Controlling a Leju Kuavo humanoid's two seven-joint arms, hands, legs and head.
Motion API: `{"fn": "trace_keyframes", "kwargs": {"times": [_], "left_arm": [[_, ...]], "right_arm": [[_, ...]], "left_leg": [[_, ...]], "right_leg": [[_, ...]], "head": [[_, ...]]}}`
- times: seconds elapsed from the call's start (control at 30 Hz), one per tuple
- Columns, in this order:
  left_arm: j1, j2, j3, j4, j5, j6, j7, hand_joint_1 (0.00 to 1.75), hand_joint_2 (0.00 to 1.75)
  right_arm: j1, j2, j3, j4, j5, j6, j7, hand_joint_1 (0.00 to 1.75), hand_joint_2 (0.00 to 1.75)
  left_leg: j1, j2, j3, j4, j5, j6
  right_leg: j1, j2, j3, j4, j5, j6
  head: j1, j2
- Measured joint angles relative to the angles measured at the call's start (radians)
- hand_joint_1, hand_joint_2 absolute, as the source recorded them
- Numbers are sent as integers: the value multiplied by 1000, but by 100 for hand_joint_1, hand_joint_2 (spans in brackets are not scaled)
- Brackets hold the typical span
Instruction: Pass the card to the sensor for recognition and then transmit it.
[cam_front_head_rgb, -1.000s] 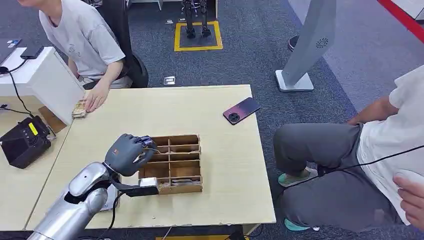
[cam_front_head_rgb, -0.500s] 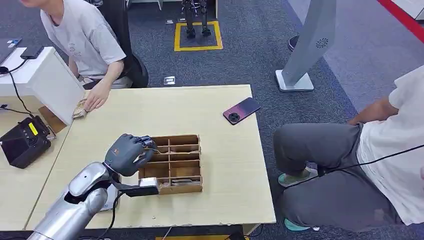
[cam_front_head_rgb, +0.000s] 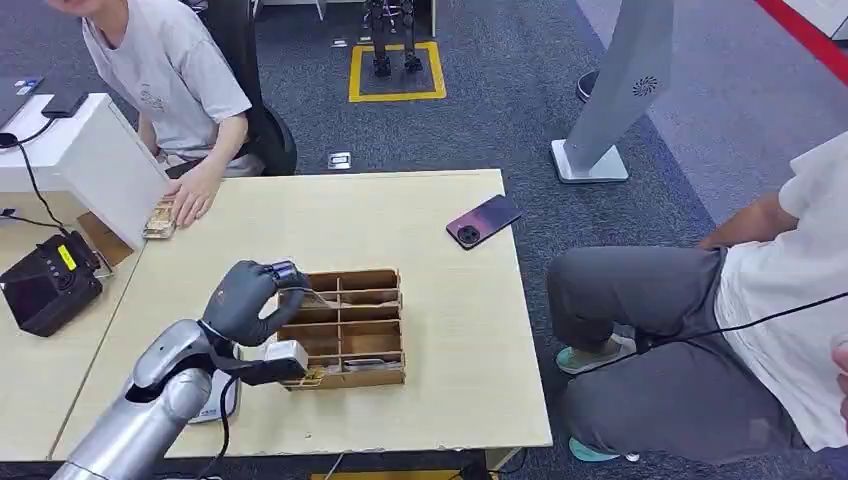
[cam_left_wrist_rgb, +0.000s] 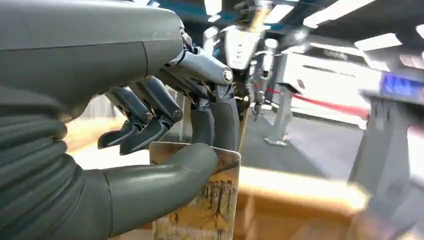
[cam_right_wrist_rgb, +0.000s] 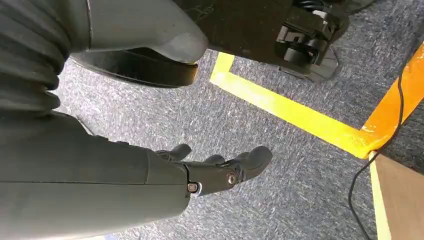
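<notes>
**Card pinched at one edge over the organizer: slip and snag risk**

Card (cam_left_wrist_rgb: 200, 200) sits between the left hand's (cam_front_head_rgb: 245, 300) thumb and the dark fingertips (cam_left_wrist_rgb: 220, 125), clamped on its top edge. The rest of it hangs below the grip with nothing under it. In the head view the card is a thin sliver at the fingers, over the far-left corner of the wooden organizer (cam_front_head_rgb: 345, 328); can't tell if its lower edge is out of the compartment.

Risks as I read them:
- Shallow grip near one edge: a quick swing could twist the card in the pinch or drop it.
- If the lower edge is below the dividers, a sideways move would catch it and drag the organizer.
- Flat white device sits under the left forearm, beside the organizer. I take it for the sensor. That is a short carry, but a tilted card may not read.

Right hand (cam_right_wrist_rgb: 215, 172) hangs over the carpet, fingers loosely apart, holding nothing.
</notes>
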Motion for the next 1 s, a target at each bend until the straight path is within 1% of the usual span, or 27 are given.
{"fn": "trace_keyframes", "kwargs": {"times": [0.07, 0.13, 0.4, 0.77, 0.83, 0.9, 0.97, 1.0], "left_arm": [[-27, 0, 31, -25, 11, -42, 5, 175, 175], [-35, -2, 53, -40, 5, -54, 2, 175, 175], [-34, -11, 76, -56, -3, -50, -8, 175, 175], [-34, -24, 79, -56, -5, -50, -8, 175, 175], [-35, -26, 79, -56, -27, -36, -1, 175, 175], [-42, -31, 79, -53, -92, 12, 41, 175, 175], [-72, -46, 79, -28, -169, 78, 93, 175, 175], [-86, -52, 79, -17, -184, 94, 109, 175, 175]], "right_arm": [[0, 0, 0, 0, -6, 0, 0, 0, 175], [0, 0, 0, 0, -10, -1, 0, 0, 175], [0, 0, 1, 0, -13, -2, 0, 0, 175], [0, 0, 2, 0, -15, -4, 1, 0, 175], [0, 0, 2, 0, -15, -4, 2, 0, 175], [0, 0, 6, 0, -16, -3, 7, 0, 175], [0, 0, 16, 0, -16, -1, 9, 0, 175], [-1, 0, 20, 0, -16, 0, 10, 0, 175]], "left_leg": [[0, 0, 0, 0, 0, 0], [0, 1, 0, 0, 0, 0], [0, 0, 0, 0, 0, 0], [0, 0, 0, 0, 0, 0], [0, 0, 0, 0, 0, 0], [0, 0, 0, 0, 0, 0], [0, -1, 0, 0, 0, 0], [0, -1, 0, 0, 0, 0]], "right_leg": [[0, 0, 0, 0, 0, 0], [0, 1, 0, 0, 0, 0], [0, 0, 0, 0, 0, 0], [0, 0, 0, 0, 0, 0], [0, 0, 0, 0, 0, 0], [0, 0, 0, 0, 0, 0], [0, -1, 0, 0, 0, 0], [0, -1, 0, 0, 0, 0]], "head": [[0, 0], [0, 0], [0, 0], [0, 0], [0, 0], [0, 0], [0, 0], [0, 0]]}}
